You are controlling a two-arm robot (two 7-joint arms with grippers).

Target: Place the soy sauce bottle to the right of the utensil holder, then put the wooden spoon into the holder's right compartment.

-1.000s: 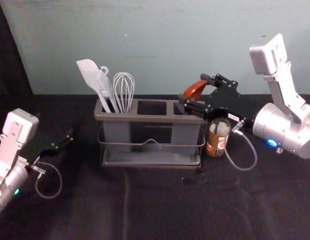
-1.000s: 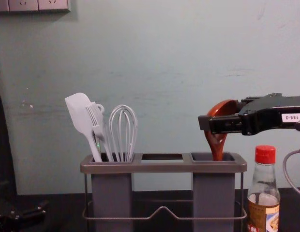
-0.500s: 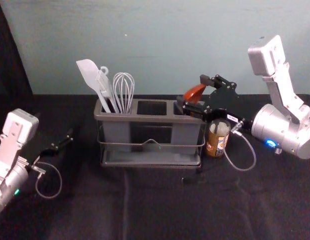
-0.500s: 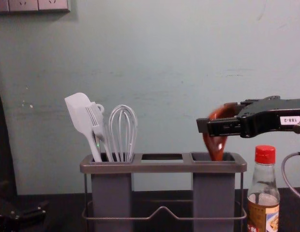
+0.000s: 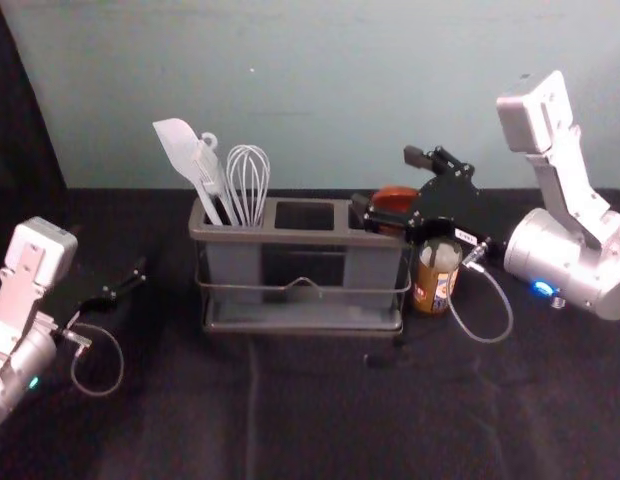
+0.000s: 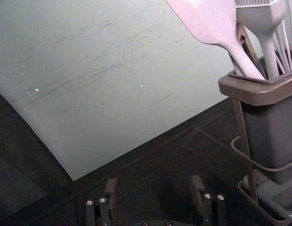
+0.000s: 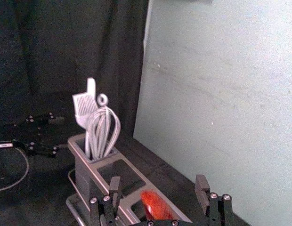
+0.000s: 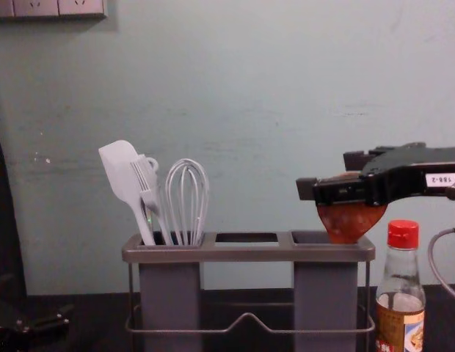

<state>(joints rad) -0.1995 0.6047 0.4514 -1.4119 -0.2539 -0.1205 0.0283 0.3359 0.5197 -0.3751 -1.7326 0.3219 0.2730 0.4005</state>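
Above the holder's right compartment, my right gripper point(image 5: 388, 181) is open; in the right wrist view the right gripper point(image 7: 158, 186) has its fingers wide apart. The wooden spoon point(image 8: 351, 221) has its reddish bowl up at the right compartment, handle hidden inside, partly behind a finger; it is also seen as the spoon point(image 7: 156, 206) between and below the fingertips. Right beside the utensil holder point(image 8: 246, 254) the soy sauce bottle point(image 8: 401, 323) stands upright, red cap on. My left gripper point(image 5: 120, 288) is parked at the left; in its wrist view the left gripper point(image 6: 154, 186) is open.
A white spatula point(image 5: 180, 150), a brush and a whisk point(image 5: 248, 185) stand in the holder's left compartment. Its middle compartment point(image 5: 304, 216) lies between them and the spoon. The wall rises behind. A cable loops down from the right arm near the bottle.
My right gripper has opened and let go of the spoon. The spoon has sunk lower and turned, its bowl now broad toward the chest camera. The left arm has stayed put.
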